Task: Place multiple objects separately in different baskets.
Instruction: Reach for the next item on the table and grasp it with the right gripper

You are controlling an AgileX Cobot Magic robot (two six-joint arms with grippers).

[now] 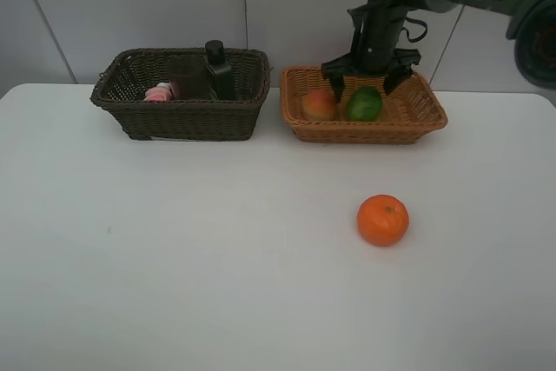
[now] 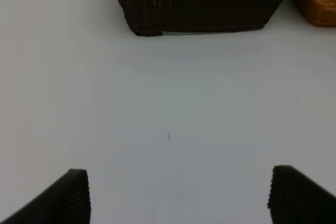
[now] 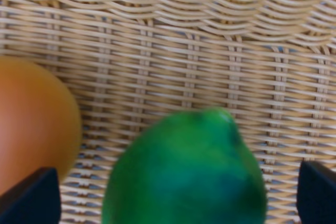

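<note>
A: The orange (image 1: 382, 220) lies alone on the bare bench (image 1: 174, 258), well toward the front edge from the orange-tan basket (image 1: 417, 124). Why is it out there?

B: It looks like the last one unsorted. The green oval fruit (image 1: 364, 103) and the peach-like fruit (image 1: 319, 104) sit side by side in that basket, at its left end.

A: And the right gripper (image 1: 372, 77)?

B: Spread wide just above the green fruit, holding nothing; I'd judge it a release.

A: The other basket?

B: The dark brown basket (image 1: 182, 115), near the back edge, holds the pink bottle (image 1: 162, 91) and the black bottle (image 1: 217, 67). The left gripper (image 2: 178, 195) hangs wide and empty over bare bench.
</note>
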